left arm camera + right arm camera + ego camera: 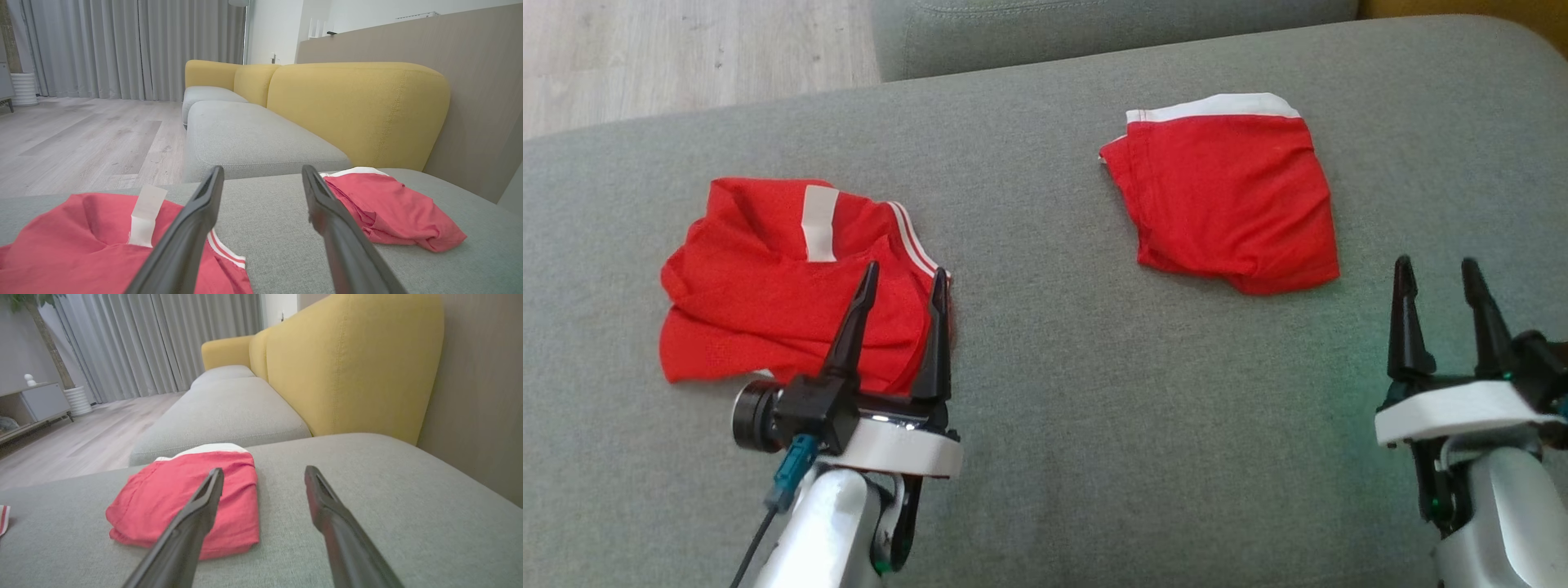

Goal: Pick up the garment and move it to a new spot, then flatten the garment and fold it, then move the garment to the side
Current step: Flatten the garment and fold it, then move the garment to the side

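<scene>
A grey seat (1054, 384) bears two red garments lying well apart. The crumpled garment (752, 294), with white stripes along one edge and a white tag on top, lies on the seat's left part. The folded garment (1233, 196), with a white band on its far edge, lies flat toward the right and further back. The left gripper (907, 269) stands wide with nothing between its fingers. In the head view they overlap the crumpled garment's right edge, but whether they touch the cloth I cannot tell. The right gripper (1436, 263) is also wide and holds nothing. It is near the seat's right side, just short of the folded garment, with bare seat between them. Nothing lies between either gripper and the cloth nearest it. Behind the seat runs a yellow backrest (355, 106) against a beige panel (482, 81). A second grey cushion (253, 139) continues beyond the seat's far edge. Pale wood floor (686, 57) runs off to the left up to grey curtains (122, 45). By the curtains a white ribbed pot (77, 401) holds a plant's trunk. Beside it is a low cabinet (36, 404) whose open shelf holds something too blurred to name.
</scene>
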